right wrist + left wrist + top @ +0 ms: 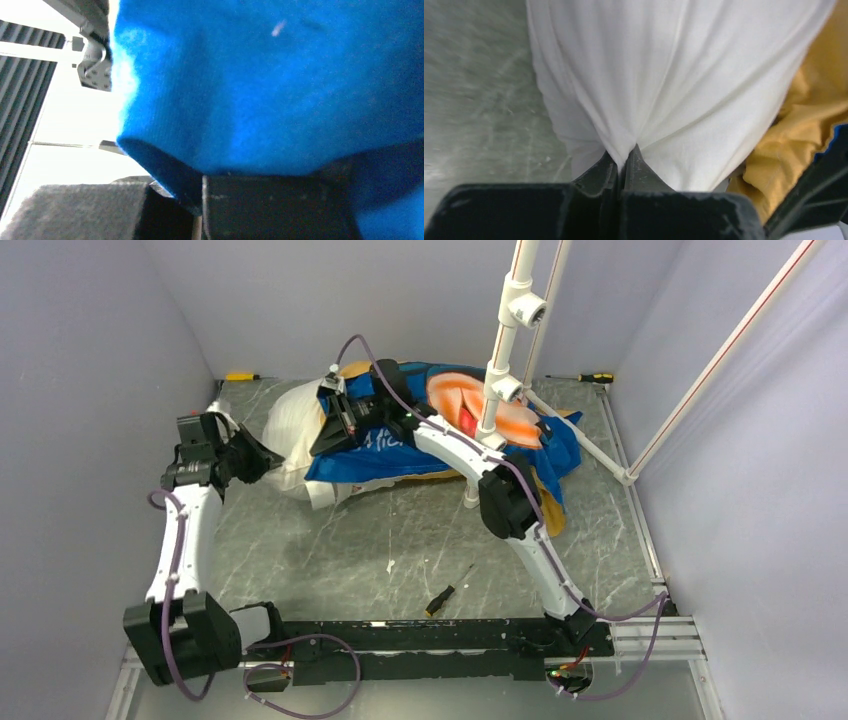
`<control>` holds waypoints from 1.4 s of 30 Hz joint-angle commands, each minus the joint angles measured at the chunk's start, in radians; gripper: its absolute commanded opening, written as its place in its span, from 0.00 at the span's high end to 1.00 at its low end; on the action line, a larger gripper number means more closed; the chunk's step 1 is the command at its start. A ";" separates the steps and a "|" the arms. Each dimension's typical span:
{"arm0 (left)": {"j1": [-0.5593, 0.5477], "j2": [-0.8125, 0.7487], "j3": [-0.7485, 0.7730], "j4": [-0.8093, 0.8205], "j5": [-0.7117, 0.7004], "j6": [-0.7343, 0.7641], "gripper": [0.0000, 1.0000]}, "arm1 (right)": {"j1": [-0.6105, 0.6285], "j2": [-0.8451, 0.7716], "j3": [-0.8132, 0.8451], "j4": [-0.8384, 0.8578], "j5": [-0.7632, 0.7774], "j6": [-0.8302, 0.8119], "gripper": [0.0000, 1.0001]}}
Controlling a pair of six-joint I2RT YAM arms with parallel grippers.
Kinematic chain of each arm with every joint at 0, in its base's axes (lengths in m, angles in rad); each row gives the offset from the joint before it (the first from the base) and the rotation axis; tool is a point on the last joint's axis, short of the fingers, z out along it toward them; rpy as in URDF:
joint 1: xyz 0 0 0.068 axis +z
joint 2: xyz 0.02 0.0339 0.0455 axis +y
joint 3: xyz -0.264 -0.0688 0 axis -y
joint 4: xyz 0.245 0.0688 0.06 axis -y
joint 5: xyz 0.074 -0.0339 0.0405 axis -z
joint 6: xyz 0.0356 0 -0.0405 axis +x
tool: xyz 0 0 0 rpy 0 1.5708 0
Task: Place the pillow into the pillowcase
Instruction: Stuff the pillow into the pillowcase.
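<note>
The white pillow (290, 425) lies at the back left of the table, its right part inside the blue pillowcase (400, 458). My left gripper (268, 455) is at the pillow's exposed left end. In the left wrist view it (623, 155) is shut on a pinch of white pillow (674, 75) fabric, with the pillowcase's yellow side (809, 125) to the right. My right gripper (330, 440) is over the pillowcase's open edge. In the right wrist view it (200, 187) is shut on a fold of blue pillowcase (275, 90) cloth that fills the view.
A white pipe frame (497, 390) stands over the pillowcase's right part, with struts running to the back right. A small screwdriver (445, 592) lies near the front of the marble-look table (330, 550). Two more screwdrivers (240, 376) (598, 377) lie at the back corners. Walls close three sides.
</note>
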State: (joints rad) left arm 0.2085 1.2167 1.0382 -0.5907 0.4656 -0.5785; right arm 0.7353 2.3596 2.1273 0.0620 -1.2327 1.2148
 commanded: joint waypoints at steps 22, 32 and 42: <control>-0.012 -0.512 -0.219 -0.025 -0.286 -0.133 1.00 | 0.103 -0.137 0.105 -0.627 0.306 -0.655 0.45; -0.011 -0.454 -0.197 -0.014 -0.283 -0.096 1.00 | 0.105 -0.398 0.030 -0.671 0.950 -0.983 0.00; -0.012 -0.498 -0.197 -0.010 -0.254 -0.007 1.00 | 0.060 -0.212 0.272 -0.553 0.875 -0.773 0.00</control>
State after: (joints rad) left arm 0.2123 0.7280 0.8177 -0.6880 0.1265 -0.6281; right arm 0.8154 2.0129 2.2047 -0.4992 -0.3309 0.3347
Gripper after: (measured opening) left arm 0.036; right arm 0.997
